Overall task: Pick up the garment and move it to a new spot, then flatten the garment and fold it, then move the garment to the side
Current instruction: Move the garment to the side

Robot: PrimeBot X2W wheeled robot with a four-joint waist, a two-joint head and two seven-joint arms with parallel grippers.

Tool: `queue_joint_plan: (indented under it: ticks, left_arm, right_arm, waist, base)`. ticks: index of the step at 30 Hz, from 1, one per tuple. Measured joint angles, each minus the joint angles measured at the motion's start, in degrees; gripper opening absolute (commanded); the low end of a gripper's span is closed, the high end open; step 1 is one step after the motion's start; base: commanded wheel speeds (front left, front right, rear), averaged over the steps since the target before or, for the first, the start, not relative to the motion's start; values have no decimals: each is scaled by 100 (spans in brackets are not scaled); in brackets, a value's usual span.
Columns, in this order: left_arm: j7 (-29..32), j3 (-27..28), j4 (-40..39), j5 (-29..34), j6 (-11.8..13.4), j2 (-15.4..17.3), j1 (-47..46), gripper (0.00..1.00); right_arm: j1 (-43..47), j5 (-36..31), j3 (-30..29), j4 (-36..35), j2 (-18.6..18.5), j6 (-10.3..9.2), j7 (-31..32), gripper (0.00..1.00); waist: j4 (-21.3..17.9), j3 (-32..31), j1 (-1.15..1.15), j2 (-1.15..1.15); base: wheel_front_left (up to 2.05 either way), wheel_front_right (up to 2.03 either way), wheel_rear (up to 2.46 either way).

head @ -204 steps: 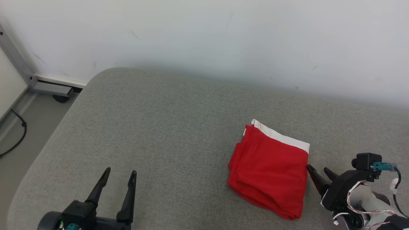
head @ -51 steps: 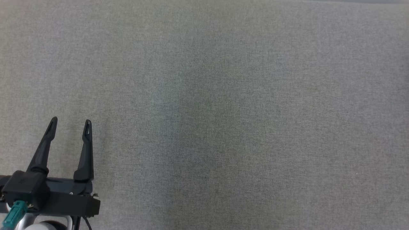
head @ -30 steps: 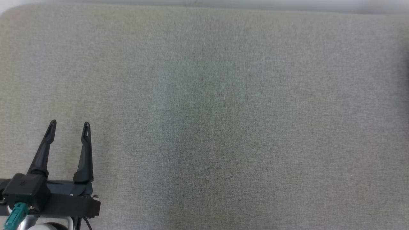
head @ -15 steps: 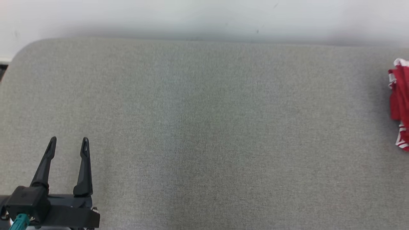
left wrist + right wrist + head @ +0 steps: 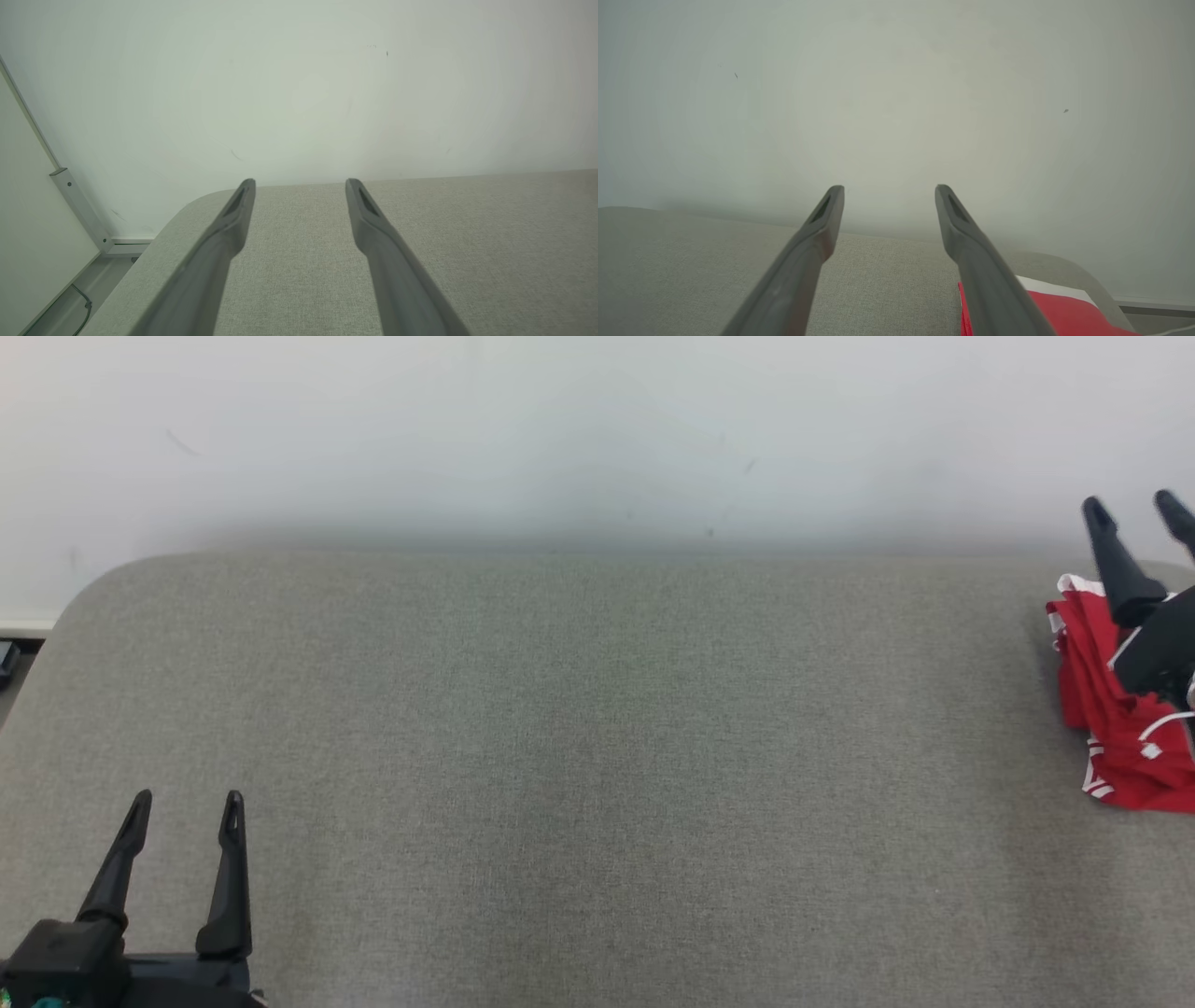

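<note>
**Head view.** Your left claw (image 5: 187, 798) sits at the lower left of the frame. Its two fingers are spread wide over the grey fabric-covered table (image 5: 597, 756), with only bare fabric between them. Your right claw (image 5: 1130, 504) enters at the upper right, fingers likewise spread and empty, with the tips set against the pale wall (image 5: 560, 429). The garment (image 5: 1090, 691), red with white trim, lies bunched on the table at the right edge of the frame. The frame cuts part of it off, and the right claw's dark body overlaps it. You cannot tell from here whether that body touches the cloth.

**Left wrist view.** The left claw (image 5: 300, 184) is parted above the table's rounded corner, and the wall shows beyond its tips.

**Right wrist view.** The right claw (image 5: 889, 189) is parted and grips nothing. The garment (image 5: 1064, 312) shows at the lower right of the frame, beside and below one finger, on the table near its rounded end.
</note>
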Motion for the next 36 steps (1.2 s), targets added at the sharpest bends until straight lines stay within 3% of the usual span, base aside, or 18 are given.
queue_joint_plan:
  ticks: [11, 24, 36]
  left_arm:
    - [115, 16, -127, -91, 66, 96, 244, 100]
    - [-31, 131, -102, -223, 124, 103, 470, 100]
    - [-105, 207, -83, -294, 188, 111, 682, 100]
  right_arm:
    - [1099, -975, -1236, -635, 391, 0, -9, 100]
    - [3014, -2149, -3239, -1645, 993, 0, -5, 100]
    - [4239, -3405, -4643, -3140, 1815, -1, 790, 100]
  waist:
    - [-152, -364, 0, 0]
    - [-206, -613, 1, 1]
    - [-307, -720, 2, 1]
  base:
    - [0, 0, 0]
    - [0, 0, 0]
    - [0, 0, 0]
